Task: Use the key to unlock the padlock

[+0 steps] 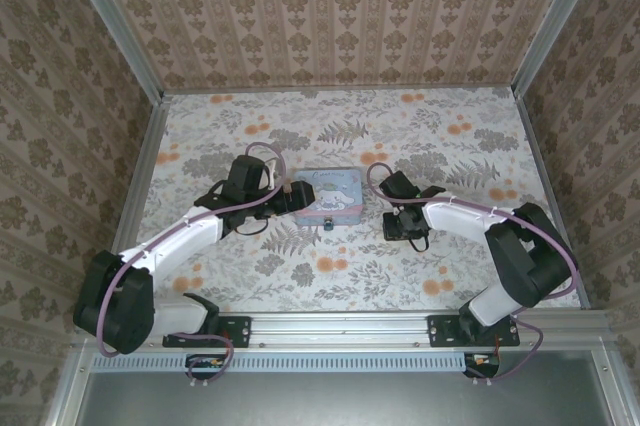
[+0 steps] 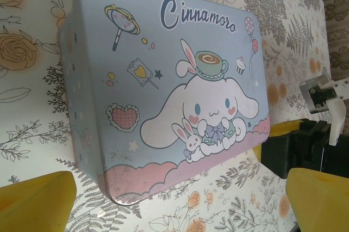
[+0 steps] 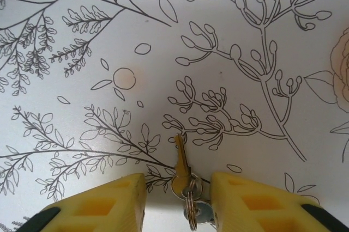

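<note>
The brass key (image 3: 180, 161) lies flat on the floral table, on a ring (image 3: 192, 205) with a second silvery key. My right gripper (image 3: 177, 185) straddles its head. The yellow fingers stand apart, the left one clear of the key and the right one close against the ring. From above, the right gripper (image 1: 405, 226) points down at the table, right of the tin. The tiny dark padlock (image 1: 327, 226) hangs at the front edge of the pastel cartoon tin (image 1: 330, 196). My left gripper (image 1: 285, 191) is wide open at the tin's left end, with the tin (image 2: 163, 90) ahead of its fingers (image 2: 38, 199).
The floral table (image 1: 400, 126) is walled by wallpapered panels at the back and both sides. An aluminium rail (image 1: 340, 326) runs along the near edge, where the arm bases sit. In the left wrist view the right arm's black body (image 2: 305, 145) sits just beyond the tin.
</note>
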